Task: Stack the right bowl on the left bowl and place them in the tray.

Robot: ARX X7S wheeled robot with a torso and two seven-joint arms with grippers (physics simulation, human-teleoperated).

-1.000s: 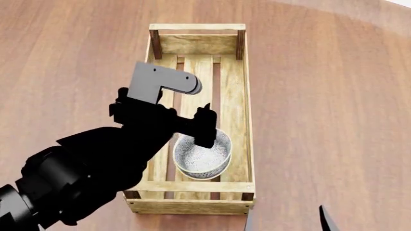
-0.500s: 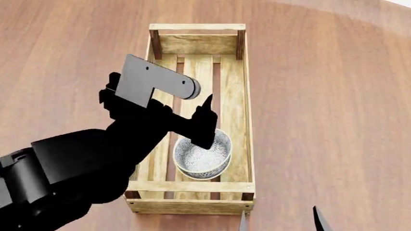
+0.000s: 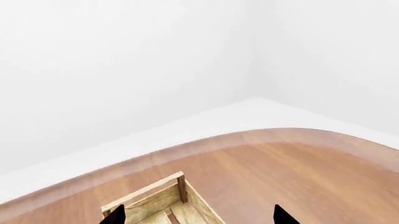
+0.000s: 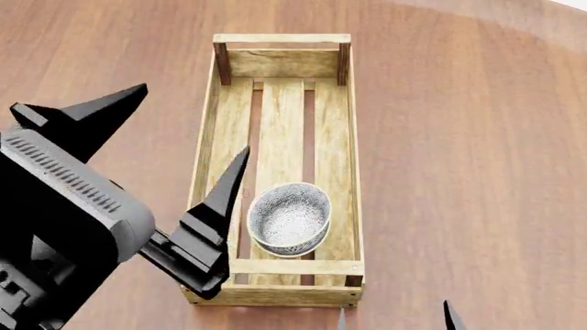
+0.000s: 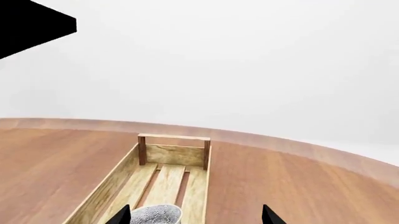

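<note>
The table [image 4: 477, 137] is a wide round top of reddish-brown wood, and the tray [image 4: 347, 110] lies lengthwise on it, running away from the robot. The left gripper [image 4: 188, 134] is raised close to the head camera, off the tray's left wall, its two pointed fingers spread wide with nothing between them. Of the right gripper [image 4: 394, 317] only two dark fingertips show at the near edge of the head view, apart and empty.

The bowls [image 4: 289, 218] sit on the tray's slat floor near the end closest to the robot, upright, touching neither gripper. From above they read as a single patterned bowl with a double rim, so they are probably one nested in the other, though the view does not make that sure.

Judging by this, the stacking and the placing look done; what is left is only to draw the arms clear.
</note>
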